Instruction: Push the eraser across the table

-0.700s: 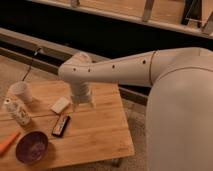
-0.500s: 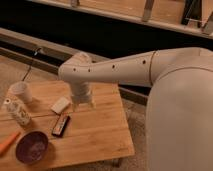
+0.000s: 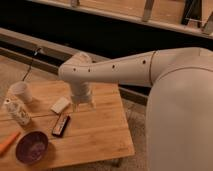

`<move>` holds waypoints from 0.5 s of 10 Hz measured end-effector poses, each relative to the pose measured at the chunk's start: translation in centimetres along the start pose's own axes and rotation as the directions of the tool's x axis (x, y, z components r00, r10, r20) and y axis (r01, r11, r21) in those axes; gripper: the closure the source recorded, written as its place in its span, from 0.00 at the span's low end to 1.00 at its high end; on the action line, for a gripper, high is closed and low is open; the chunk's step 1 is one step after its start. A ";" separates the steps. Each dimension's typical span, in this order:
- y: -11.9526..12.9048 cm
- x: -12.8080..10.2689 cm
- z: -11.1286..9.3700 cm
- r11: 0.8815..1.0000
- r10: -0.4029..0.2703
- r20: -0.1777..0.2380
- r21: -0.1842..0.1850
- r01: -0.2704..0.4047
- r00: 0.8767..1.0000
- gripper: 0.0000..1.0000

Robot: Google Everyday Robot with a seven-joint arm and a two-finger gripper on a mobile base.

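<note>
The eraser (image 3: 61, 125), a small flat black block with a reddish strip, lies on the light wooden table (image 3: 100, 130) near its middle. My white arm reaches in from the right and bends down over the table. The gripper (image 3: 82, 104) hangs at the end of the wrist, above and to the right of the eraser, well above the table top. It is apart from the eraser by a wide gap.
A pale cream block (image 3: 60, 104) lies just behind the eraser. A white cup (image 3: 20, 91) and a small bottle (image 3: 17, 111) stand at the left. A purple bowl (image 3: 32, 147) and an orange object (image 3: 9, 143) sit at the front left. The table's right edge is near my body.
</note>
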 end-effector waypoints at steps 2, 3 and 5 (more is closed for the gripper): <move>0.0 0.0 0.0 1.000 0.000 0.000 0.000 0.000 1.000 0.35; 0.0 0.0 0.0 1.000 0.000 0.000 0.000 0.000 1.000 0.35; 0.0 0.0 0.0 1.000 0.000 0.000 0.000 0.000 1.000 0.35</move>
